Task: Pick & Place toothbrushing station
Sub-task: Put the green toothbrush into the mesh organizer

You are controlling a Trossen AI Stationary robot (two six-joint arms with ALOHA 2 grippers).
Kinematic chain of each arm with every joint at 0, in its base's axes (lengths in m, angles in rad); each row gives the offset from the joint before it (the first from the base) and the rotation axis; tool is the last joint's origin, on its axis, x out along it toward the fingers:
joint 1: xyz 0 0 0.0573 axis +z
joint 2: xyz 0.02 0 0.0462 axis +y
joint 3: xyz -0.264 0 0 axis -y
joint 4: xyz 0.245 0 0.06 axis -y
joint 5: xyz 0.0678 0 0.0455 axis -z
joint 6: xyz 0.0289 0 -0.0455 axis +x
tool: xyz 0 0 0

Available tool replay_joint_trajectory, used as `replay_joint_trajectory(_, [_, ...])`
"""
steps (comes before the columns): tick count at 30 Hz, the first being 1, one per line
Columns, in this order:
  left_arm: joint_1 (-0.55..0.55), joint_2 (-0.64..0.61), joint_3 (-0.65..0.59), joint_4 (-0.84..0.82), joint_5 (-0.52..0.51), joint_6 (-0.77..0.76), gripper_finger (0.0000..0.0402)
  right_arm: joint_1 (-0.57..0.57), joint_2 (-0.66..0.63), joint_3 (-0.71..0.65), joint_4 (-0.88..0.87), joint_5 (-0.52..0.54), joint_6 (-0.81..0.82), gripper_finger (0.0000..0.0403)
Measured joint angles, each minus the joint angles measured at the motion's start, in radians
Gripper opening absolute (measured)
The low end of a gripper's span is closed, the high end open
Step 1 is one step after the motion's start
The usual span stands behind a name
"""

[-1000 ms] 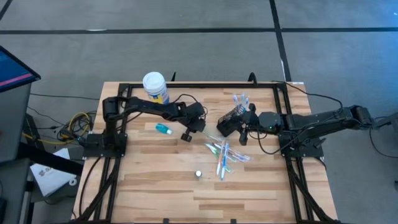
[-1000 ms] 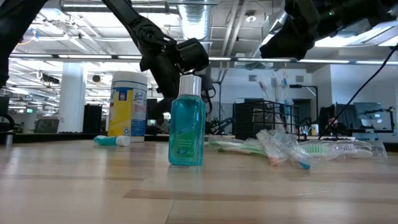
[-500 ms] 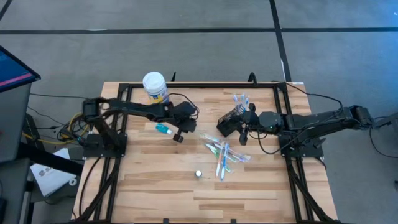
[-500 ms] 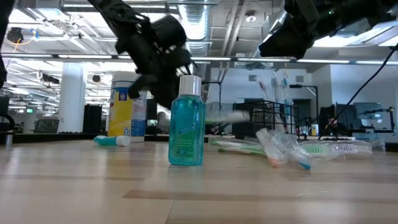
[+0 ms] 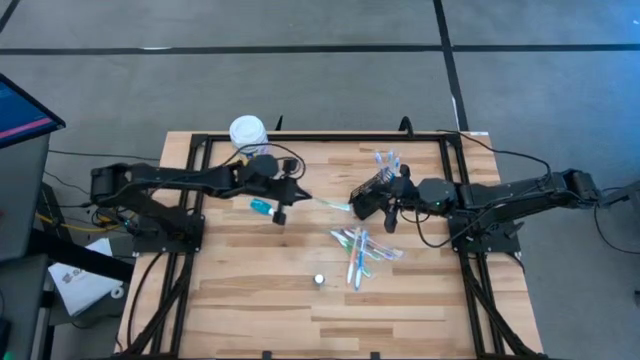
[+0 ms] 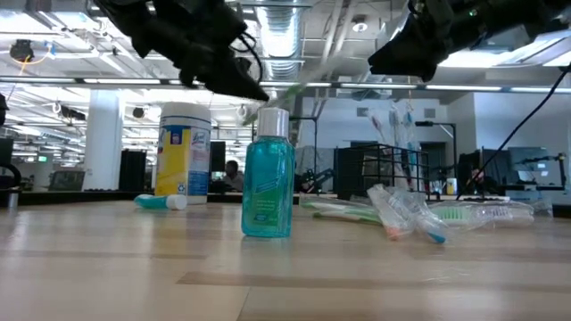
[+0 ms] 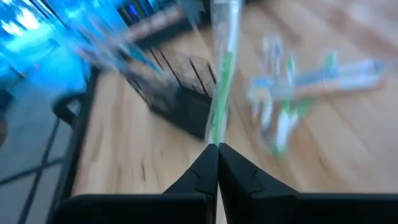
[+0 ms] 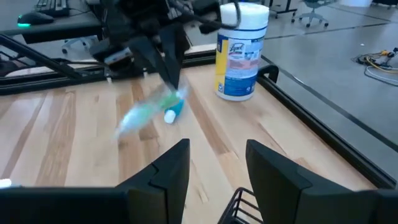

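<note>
Left gripper (image 5: 283, 192) pinches 1 toothbrush (image 7: 221, 93) — carrying toward mesh holder (image 5: 372, 187) at 3 o'clock; right gripper (image 5: 362, 205) hovers above the holder, part open.

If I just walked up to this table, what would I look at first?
Probably the left gripper, high over the middle of the table, pinching a green-and-white toothbrush that points toward the black mesh holder. The right gripper is above that holder, hovering part open. Next you'd spot the pile of toothbrushes lying in front, and the little blue-green bottle standing alone closer to the front.
</note>
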Motion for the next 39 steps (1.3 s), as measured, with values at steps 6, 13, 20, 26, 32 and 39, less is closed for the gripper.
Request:
replay_joint_trajectory(6, [0.0, -0.03, -0.031, 0.139, 0.021, -0.103, 0.0001, 0.003, 0.002, 0.0, 0.06, -0.001, -0.048, 0.0148])
replay_joint_trajectory(13, [0.0, -0.022, -0.031, 0.281, 0.035, -0.235, 0.0001, 0.009, 0.002, 0.0, 0.112, 0.0, -0.076, 0.0148])
replay_joint_trajectory(20, [-0.017, -0.022, -0.031, 0.398, 0.037, -0.301, 0.0001, 0.009, 0.002, 0.0, 0.185, 0.0, -0.113, 0.0148])
replay_joint_trajectory(26, [-0.036, -0.022, -0.031, 0.479, 0.037, -0.346, 0.0001, 0.014, 0.002, 0.0, 0.294, -0.002, -0.197, 0.0148])
replay_joint_trajectory(32, [-0.043, -0.022, -0.03, 0.53, 0.036, -0.36, 0.0001, 0.023, 0.002, 0.0, 0.386, -0.008, -0.252, 0.0148])
replay_joint_trajectory(39, [-0.061, -0.021, -0.03, 0.564, 0.035, -0.381, 0.0001, 0.034, 0.002, 0.0, 0.43, -0.037, -0.27, 0.0148])
